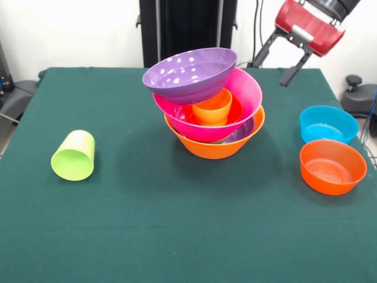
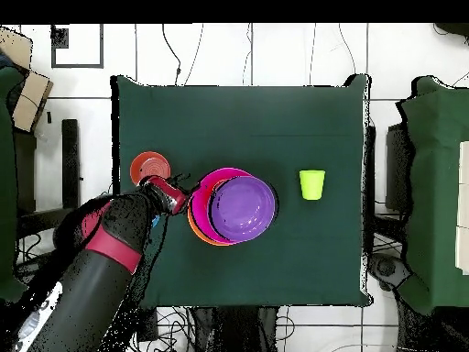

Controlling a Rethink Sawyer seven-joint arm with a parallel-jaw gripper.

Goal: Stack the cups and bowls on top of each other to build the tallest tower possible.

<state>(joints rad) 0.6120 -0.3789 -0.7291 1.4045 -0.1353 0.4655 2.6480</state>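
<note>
The tower stands mid-table: a large yellow-orange bowl [image 1: 215, 147] at the base, a purple bowl [image 1: 242, 131] peeking from inside it, and a pink bowl [image 1: 244, 94] above. In the pink bowl sit a small red-orange bowl [image 1: 235, 111] and the orange cup [image 1: 213, 107]. A second purple bowl [image 1: 188, 73] [image 2: 243, 208] rests tilted on top. The lime green cup [image 1: 73, 155] [image 2: 312, 184] lies on its side, well apart. My gripper [image 1: 270, 73] [image 2: 180, 191] hangs open and empty beside the tower's top.
A blue bowl [image 1: 327, 122] and a red-orange bowl [image 1: 333, 166] [image 2: 149, 167] sit side by side near the table's edge, below the gripper. The green table cloth [image 1: 177, 236] covers the table. Cables and chairs surround it.
</note>
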